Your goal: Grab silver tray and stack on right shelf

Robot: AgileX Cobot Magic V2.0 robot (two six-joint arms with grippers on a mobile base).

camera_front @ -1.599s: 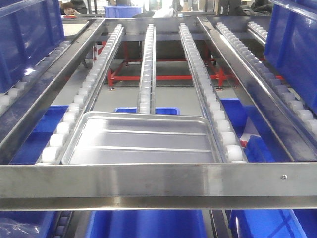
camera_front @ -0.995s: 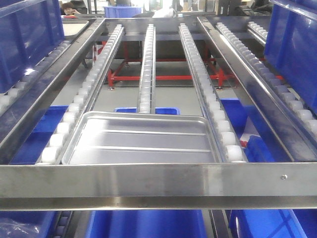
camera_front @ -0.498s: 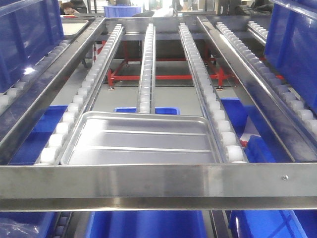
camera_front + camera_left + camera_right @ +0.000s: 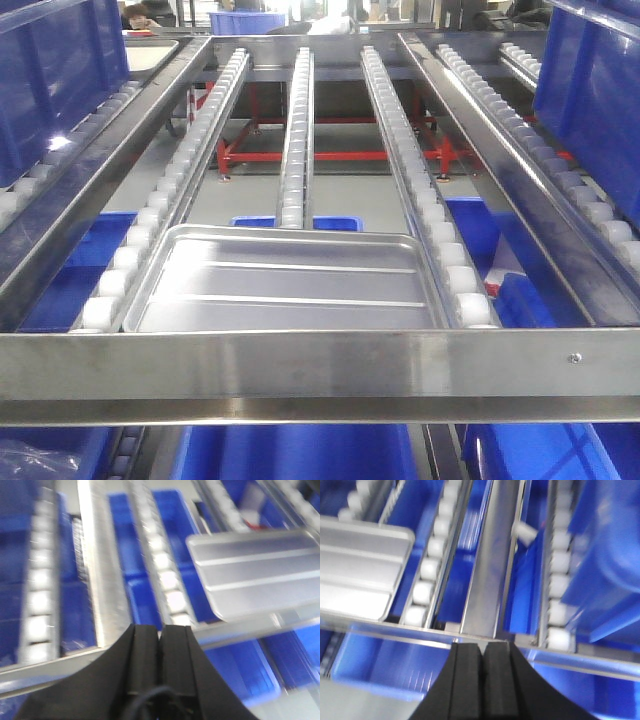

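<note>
Exterior front-facing view: the silver tray (image 4: 285, 285) lies flat on a roller rack (image 4: 300, 120), at the 6 o'clock end of the lane; its near edge is just behind the steel front bar (image 4: 300, 365), which carries a screw (image 4: 573, 357) near its right end; rows of white rollers (image 4: 150, 215) flank the tray at 9 and 3 o'clock, and a middle row reaches its far rim at 12 o'clock; blue bins (image 4: 300, 450) sit below the rack, and a blue crate (image 4: 590, 90) stands at 2 o'clock on the neighbouring lane; neither gripper shows here. Left wrist-mounted view, blurred: the left gripper (image 4: 161, 630) sits at 6 o'clock, its black fingers pressed together and holding nothing; the tray is at 2 o'clock, well apart from the fingers, its two long ridges visible. Right wrist-mounted view: the right gripper (image 4: 482, 650) is at 6 o'clock, fingers closed to a thin seam, nothing between them; a steel beam (image 4: 490, 565) runs toward 12 o'clock just beyond the tips; the tray's corner lies at 9 o'clock, apart from the gripper; the crate fills 3 o'clock.
</note>
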